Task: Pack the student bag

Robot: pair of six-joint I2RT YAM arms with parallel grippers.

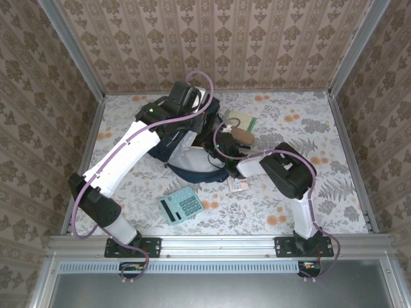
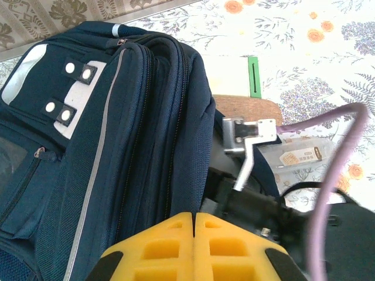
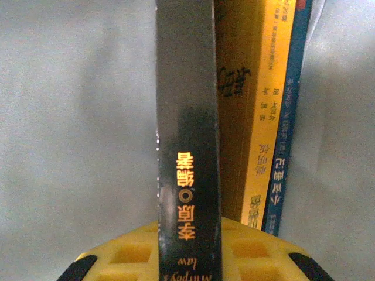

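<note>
Lab mock-up booth; wallpapered panels; aluminium frame rail.

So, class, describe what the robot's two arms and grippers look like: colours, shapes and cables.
The left arm and the right arm both have smooth white link shells, black joints and black bases. A lilac cable loops along each arm. The left gripper and the right gripper have yellow pads moulded with square recesses and black corners.

the student bag is matt navy woven cloth; the black book has a smooth, glossy spine, and my yellow pads look matt.
</note>
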